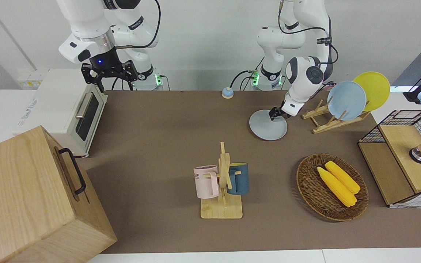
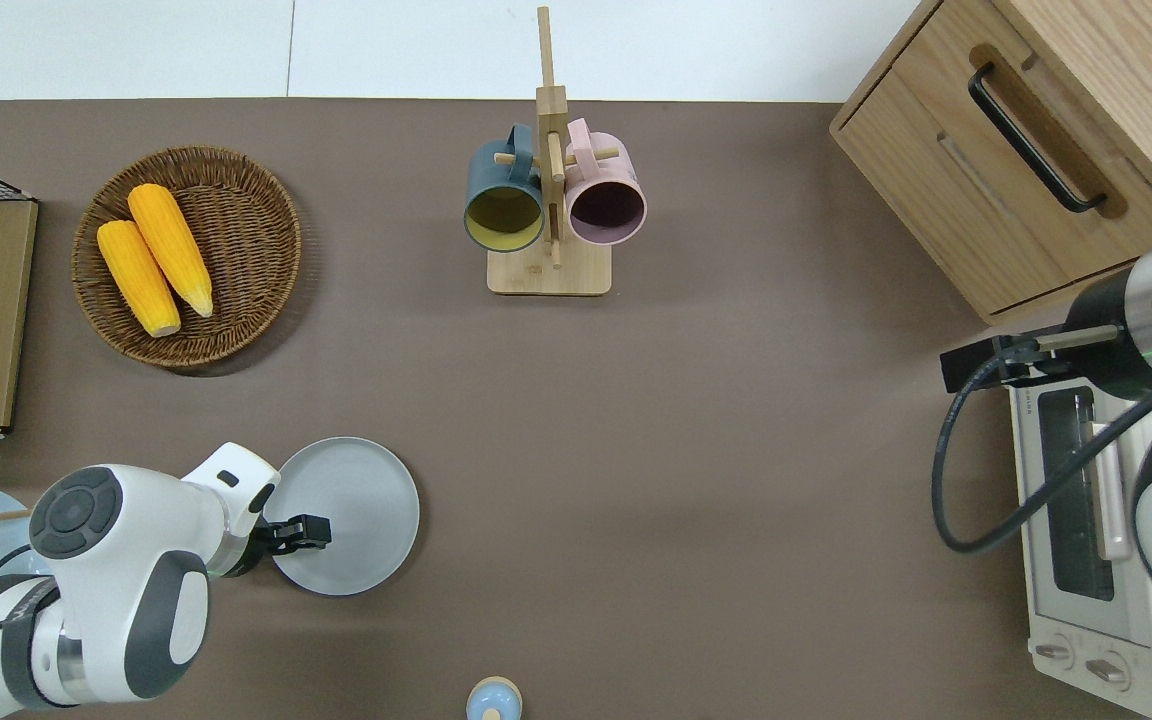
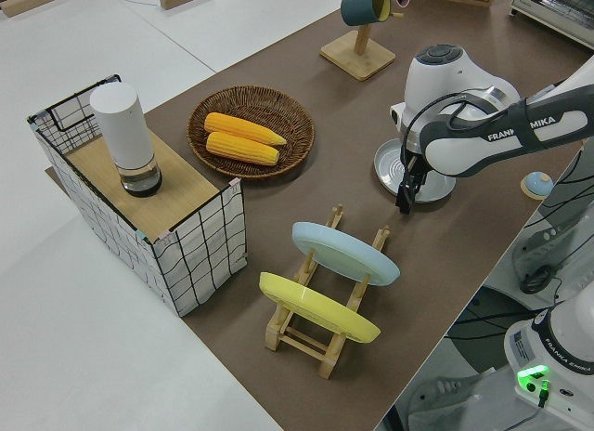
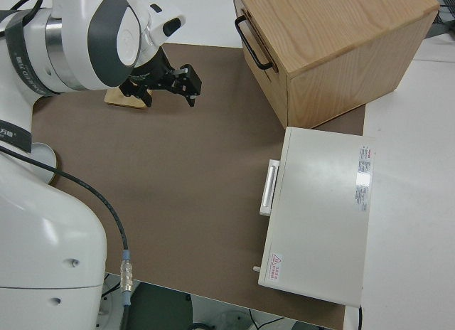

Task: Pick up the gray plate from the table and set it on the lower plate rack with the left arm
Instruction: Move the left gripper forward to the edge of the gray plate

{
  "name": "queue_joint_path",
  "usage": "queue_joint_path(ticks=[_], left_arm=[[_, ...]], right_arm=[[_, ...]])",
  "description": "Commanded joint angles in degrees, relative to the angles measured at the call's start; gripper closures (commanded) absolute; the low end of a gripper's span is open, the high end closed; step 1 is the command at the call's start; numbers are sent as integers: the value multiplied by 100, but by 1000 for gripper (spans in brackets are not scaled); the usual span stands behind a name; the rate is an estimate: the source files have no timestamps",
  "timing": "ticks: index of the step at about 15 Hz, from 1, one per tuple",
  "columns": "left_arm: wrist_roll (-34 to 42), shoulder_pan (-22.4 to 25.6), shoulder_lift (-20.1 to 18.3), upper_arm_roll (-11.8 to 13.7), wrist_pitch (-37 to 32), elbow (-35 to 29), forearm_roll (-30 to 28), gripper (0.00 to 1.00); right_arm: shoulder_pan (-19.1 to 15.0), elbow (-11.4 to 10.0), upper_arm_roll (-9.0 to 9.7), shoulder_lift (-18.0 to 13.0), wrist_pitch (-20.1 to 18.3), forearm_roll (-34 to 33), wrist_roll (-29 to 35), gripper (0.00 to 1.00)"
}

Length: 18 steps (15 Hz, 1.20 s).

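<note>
The left gripper (image 2: pixel 308 532) sits at the edge of the gray plate (image 2: pixel 356 500), on the side nearest the plate rack (image 1: pixel 333 118). Its black fingers are at the plate's rim, but I cannot tell whether they have pinched it or merely rest there.

The plate lies flat on the table (image 2: pixel 696 440), just beside the rack and toward the middle of the table from it. The rack already holds a light blue plate (image 1: pixel 346 100) and a yellow plate (image 1: pixel 373 89), both leaning in their slots.

As I judge it, the grip is the step in hand. To do it well, one finger should go under the raised rim and one on top, and the squeeze should be firm before any lift, since a shallow plate held by its edge will want to tip. A free slot is then needed, clear of the blue plate.

The left arm (image 2: pixel 121 560) reaches low over the table beside the rack, its wrist bent down. The right arm is parked.
</note>
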Motion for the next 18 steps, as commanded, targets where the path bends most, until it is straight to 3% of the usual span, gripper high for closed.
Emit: queue_joint_path(ticks=[1,2,5,6,13,16,18], left_arm=[[-80,-74,53,50,163,-43,-92,154],[-89,-74,53,50,163,-43,-92,292],[-80,-56,62,50,163,-16,-92,869],[-45,-47,62,50,163,-8,-92,999],[-80,-21,-26,147,58,159,-92,1000],[-89,14,-140,366,-486,554,-66,1000],[-89,23,-158,375,-602,625,-57,1000]], right_arm=[[-106,52,100,-7,-82,-9,72,17],[-106,52,100,-7,-82,-9,72,17],[-115,52,100,-15,-82,-9,72,17],[-115,52,100,-15,-82,-9,72,17],[-115,52,100,-15,-82,-9,72,17],[-106,52,100,-15,-82,-9,72,17],[-106,52,100,-7,-73,-9,72,17]])
